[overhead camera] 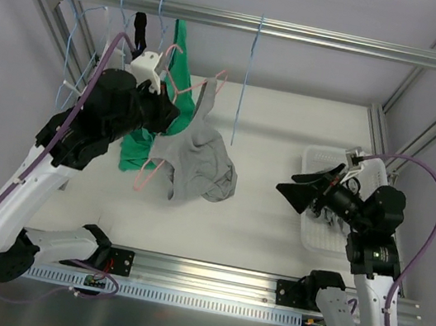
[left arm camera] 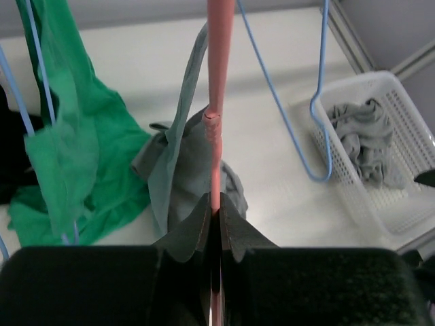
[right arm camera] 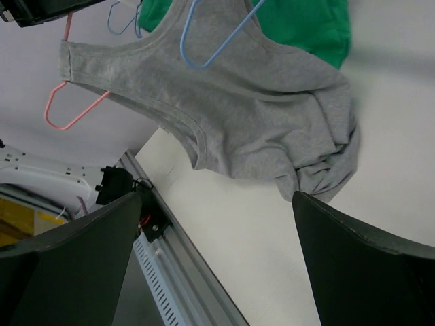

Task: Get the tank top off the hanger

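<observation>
A grey tank top [overhead camera: 198, 155] hangs by both straps from a pink hanger [overhead camera: 182, 90], its lower part bunched on the white table. My left gripper [overhead camera: 168, 109] is shut on the pink hanger, which runs up between its fingers in the left wrist view [left arm camera: 216, 102]. There the tank top [left arm camera: 183, 170] drapes just below and left of the hanger. My right gripper [overhead camera: 293, 191] is open and empty, to the right of the tank top and apart from it. In the right wrist view the tank top [right arm camera: 231, 102] and the pink hanger [right arm camera: 68, 115] lie ahead of the open fingers.
A green garment [overhead camera: 141, 146] hangs on a blue hanger left of the tank top. An empty blue hanger [overhead camera: 246, 76] hangs from the top rail [overhead camera: 306, 34]. A white basket [overhead camera: 326, 168] holding grey cloth stands at the right. A metal rail [overhead camera: 208, 274] lines the near table edge.
</observation>
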Robot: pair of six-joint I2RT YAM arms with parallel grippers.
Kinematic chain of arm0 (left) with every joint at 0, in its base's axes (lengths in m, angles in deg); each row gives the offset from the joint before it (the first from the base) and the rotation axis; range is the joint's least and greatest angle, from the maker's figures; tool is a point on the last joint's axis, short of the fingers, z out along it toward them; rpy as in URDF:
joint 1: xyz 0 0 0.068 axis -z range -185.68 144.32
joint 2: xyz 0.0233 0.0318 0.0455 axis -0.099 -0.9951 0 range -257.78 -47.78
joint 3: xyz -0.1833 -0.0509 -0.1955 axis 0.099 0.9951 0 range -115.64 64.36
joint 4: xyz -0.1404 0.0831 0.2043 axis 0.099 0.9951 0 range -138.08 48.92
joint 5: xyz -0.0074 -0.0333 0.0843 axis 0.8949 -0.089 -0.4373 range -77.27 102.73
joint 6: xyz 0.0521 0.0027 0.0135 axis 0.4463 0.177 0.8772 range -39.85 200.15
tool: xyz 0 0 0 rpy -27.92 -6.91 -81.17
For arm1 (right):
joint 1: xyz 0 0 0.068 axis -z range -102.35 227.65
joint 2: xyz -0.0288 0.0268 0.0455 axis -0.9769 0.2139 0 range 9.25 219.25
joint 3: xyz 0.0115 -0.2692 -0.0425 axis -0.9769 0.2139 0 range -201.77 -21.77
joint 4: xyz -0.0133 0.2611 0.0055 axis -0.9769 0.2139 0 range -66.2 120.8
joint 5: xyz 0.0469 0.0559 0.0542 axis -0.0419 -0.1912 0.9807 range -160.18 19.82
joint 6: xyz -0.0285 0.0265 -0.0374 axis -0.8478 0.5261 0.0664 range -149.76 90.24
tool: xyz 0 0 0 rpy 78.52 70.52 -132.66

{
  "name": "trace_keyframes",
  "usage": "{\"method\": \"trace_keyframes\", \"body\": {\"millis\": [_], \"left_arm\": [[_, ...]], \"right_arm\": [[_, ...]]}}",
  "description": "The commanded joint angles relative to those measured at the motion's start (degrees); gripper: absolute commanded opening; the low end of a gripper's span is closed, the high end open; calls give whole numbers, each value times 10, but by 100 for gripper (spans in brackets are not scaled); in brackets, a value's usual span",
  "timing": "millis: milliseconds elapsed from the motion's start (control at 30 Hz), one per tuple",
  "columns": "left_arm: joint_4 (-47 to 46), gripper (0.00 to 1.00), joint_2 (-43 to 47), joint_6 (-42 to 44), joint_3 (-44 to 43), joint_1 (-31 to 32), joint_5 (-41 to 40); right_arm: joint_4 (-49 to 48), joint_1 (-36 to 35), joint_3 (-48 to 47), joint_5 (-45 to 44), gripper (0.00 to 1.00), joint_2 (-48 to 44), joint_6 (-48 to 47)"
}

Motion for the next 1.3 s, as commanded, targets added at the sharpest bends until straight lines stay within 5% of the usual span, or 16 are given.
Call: {"method": "trace_keyframes", "body": {"millis": [0,400,567,933,1033,1167,1267], "left_arm": [[-28,0,67,-31,70,14,-8],[-29,0,204,-89,362,75,144],[-33,0,256,-100,411,99,211],[-80,0,312,-140,474,102,249],[-84,0,307,-135,469,103,247],[-83,0,303,-127,463,102,241],[-80,0,304,-113,460,103,237]], "right_arm": [[-81,-64,22,-27,99,32,16],[-265,-405,98,-320,95,166,-10],[-310,-484,113,-483,94,218,4],[-314,-573,58,-554,74,341,2],[-312,-580,51,-562,54,350,-3],[-296,-581,51,-590,7,344,-4],[-274,-581,51,-616,0,327,-11]]}}
